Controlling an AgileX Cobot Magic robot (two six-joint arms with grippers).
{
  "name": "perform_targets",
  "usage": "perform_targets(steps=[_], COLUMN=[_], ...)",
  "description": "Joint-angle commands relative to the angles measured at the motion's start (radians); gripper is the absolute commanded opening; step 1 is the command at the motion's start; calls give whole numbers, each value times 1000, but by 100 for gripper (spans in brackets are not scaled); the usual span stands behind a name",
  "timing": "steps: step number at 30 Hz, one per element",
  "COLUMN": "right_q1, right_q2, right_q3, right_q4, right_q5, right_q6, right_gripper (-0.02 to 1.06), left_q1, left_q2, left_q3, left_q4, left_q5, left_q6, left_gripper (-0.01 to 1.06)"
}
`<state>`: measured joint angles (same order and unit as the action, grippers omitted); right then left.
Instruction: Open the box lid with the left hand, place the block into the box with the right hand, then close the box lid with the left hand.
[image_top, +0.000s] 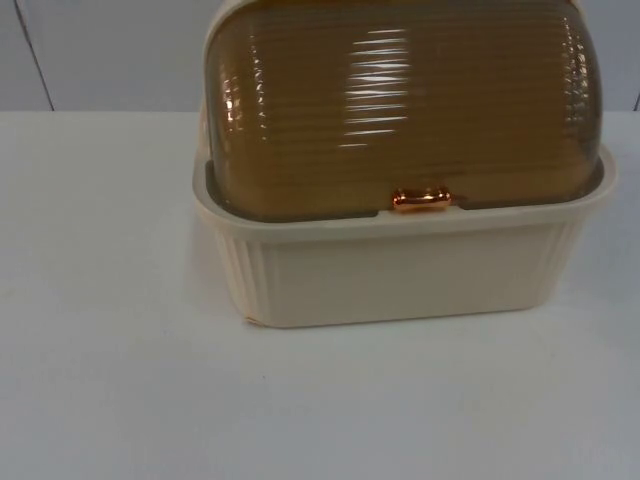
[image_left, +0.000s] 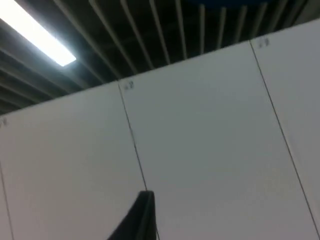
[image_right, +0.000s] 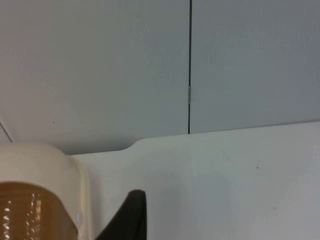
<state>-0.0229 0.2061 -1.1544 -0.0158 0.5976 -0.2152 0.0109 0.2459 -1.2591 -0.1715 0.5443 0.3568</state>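
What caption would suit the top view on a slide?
A cream box with its ribbed amber lid shut and a copper handle stands on the white table.

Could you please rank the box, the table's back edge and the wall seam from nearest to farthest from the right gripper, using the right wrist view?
1. The box, close beside the right gripper.
2. The table's back edge, beyond the box.
3. The wall seam, upright on the partition behind the table.

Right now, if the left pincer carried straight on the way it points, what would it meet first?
Judging by the left wrist view, the grey partition wall: its panels lie ahead of the black fingertip, with ceiling slats and a lamp above. Nothing stands between, though depth is unclear.
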Motion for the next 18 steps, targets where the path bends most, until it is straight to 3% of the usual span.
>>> perform_targets(steps=[1,5,10,18], right_q1=[-2,-2,-2,-2], right_q2=[-40,-122,-177,-201], right_q3=[-3,-3,-34,-83], right_q4=[16,16,36,112], right_q5=[49,114,218,260], right_q6=[-19,-25,-9,-9], right_gripper=[103,103,103,103], left_q1=[4,26,62,48], left_q2=[-24,-63,-144,-244], left_q3=[-44,-98,-101,-101], left_q4=[21,96,115,52], left_q5=[30,130,162,203], left_q6=[-33,-53,-103,-70], left_gripper=[103,103,103,103])
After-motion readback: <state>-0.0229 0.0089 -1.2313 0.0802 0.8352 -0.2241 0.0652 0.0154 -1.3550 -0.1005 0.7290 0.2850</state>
